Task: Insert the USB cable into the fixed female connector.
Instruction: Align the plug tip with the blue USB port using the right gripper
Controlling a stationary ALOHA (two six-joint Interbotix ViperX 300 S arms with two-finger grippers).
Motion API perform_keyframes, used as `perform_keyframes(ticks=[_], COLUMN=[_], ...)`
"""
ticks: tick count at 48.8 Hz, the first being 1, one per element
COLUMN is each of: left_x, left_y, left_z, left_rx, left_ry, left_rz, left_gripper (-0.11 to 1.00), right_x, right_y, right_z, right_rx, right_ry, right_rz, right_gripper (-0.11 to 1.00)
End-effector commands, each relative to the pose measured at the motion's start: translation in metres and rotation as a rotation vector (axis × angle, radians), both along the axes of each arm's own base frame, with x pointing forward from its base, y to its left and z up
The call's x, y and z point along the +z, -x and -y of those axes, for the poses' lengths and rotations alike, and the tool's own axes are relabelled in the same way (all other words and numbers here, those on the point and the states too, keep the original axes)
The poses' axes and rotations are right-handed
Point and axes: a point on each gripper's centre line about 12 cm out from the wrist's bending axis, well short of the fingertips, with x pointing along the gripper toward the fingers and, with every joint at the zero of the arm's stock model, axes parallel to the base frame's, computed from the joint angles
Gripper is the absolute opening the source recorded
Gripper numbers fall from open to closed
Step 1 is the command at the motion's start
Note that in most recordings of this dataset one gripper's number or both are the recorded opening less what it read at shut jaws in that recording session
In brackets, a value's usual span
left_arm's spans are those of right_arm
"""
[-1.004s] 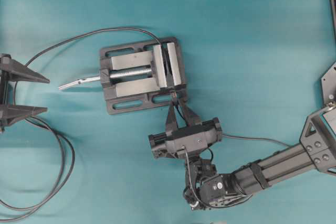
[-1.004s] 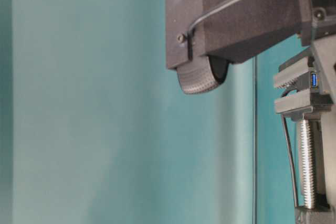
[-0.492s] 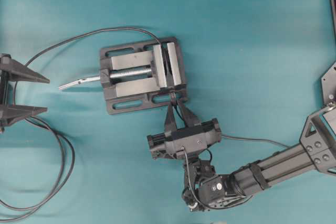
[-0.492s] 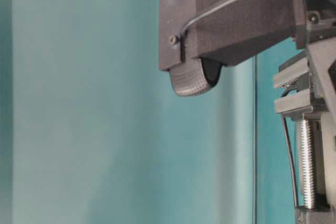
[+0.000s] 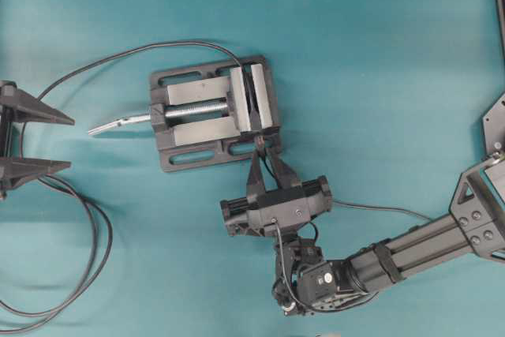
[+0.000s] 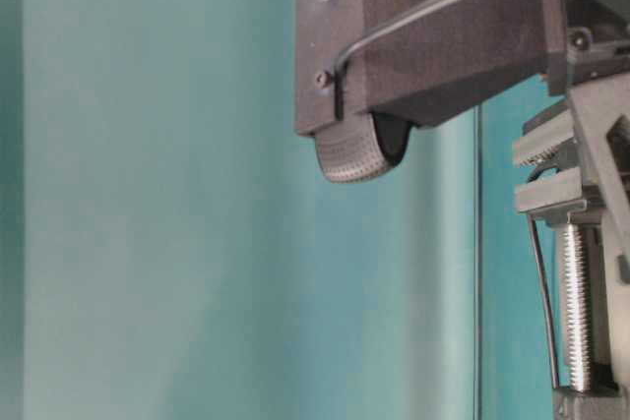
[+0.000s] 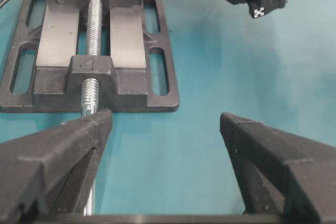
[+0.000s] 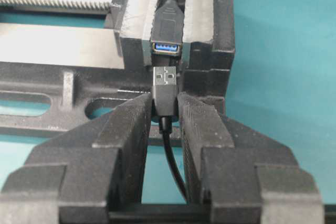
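Observation:
My right gripper (image 8: 165,99) is shut on the black plug of the USB cable (image 8: 165,82). The plug's metal tip points at the fixed female connector (image 8: 166,45), a dark socket with a blue insert clamped in the grey vise (image 8: 210,51). The tip sits just short of the socket mouth and in line with it. In the overhead view the right gripper (image 5: 264,151) is at the vise's (image 5: 213,112) near right corner. The thin cable (image 5: 371,209) trails right. My left gripper (image 5: 71,144) is open and empty at the far left, also seen in its wrist view (image 7: 165,116).
The thicker black cable (image 5: 79,258) loops on the teal table at the left and runs over the top into the vise. The vise's silver screw handle (image 5: 118,124) sticks out left toward the left gripper. In the table-level view the right wrist (image 6: 433,36) hides the socket.
My right gripper has crept toward the vise with the plug, bringing the tip closer to the socket. In the table-level view a light grey part of the right arm now covers the blue socket. The left arm has not moved.

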Motion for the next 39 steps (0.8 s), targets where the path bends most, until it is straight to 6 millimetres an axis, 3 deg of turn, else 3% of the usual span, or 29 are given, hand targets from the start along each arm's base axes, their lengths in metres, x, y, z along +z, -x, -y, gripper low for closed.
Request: perform_keyframes(ticks=[1, 39], left_x=[0.004, 0.004], left_y=[-0.003, -0.002], left_z=[0.000, 0.000], left_rx=[0.003, 0.003], left_ry=[0.005, 0.005], left_rz=[0.009, 0.011], left_gripper=[0.99, 0.99], right_x=[0.022, 0.032], right_y=[-0.005, -0.008], right_z=[0.000, 0.006], right_rx=[-0.005, -0.019], right_ry=[-0.007, -0.004], right_rz=[0.053, 0.104], right_gripper=[0.20, 0.20])
